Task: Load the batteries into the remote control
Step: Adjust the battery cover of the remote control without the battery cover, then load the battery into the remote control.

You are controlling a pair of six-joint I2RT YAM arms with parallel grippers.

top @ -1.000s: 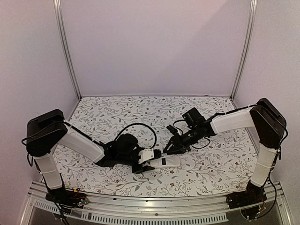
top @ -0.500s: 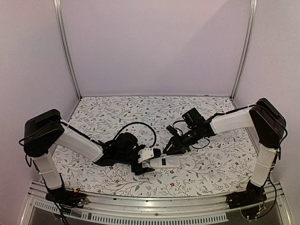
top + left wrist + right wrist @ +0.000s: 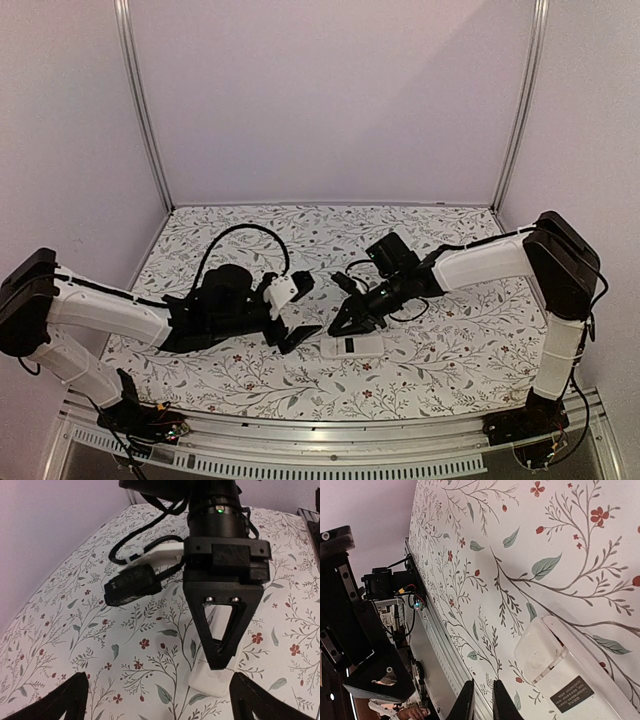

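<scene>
Floral-print tabletop (image 3: pixel 470 345) between pale lilac walls (image 3: pixel 330 100) carries one white remote control (image 3: pixel 352 346). Left fingers (image 3: pixel 70 700) spread wide; right fingers (image 3: pixel 467 702) nearly pressed together at the remote's end.

1. In the left wrist view, the remote (image 3: pixel 210 681) shows one white end. The rest is partly hidden behind the right gripper (image 3: pixel 220 662).
2. In the same view, the left gripper (image 3: pixel 160 677) shows only its fingers (image 3: pixel 70 697), as dark stubs in the bottom corners cut off by the lower edge.
3. In the right wrist view, the remote (image 3: pixel 565 675) runs out past the right and bottom edges. The print on its label (image 3: pixel 572 694) is too small to read.
4. The right gripper's fingers (image 3: pixel 468 697) are cut off by the bottom edge. Nothing sits in the thin gap between them.
5. From above, the remote (image 3: pixel 370 347) lies toward the near edge of the table (image 3: pixel 450 360). Its dark patch (image 3: pixel 350 345) is a printed label.
6. The left arm (image 3: pixel 100 310) is cut off at the elbow by the left edge.
</scene>
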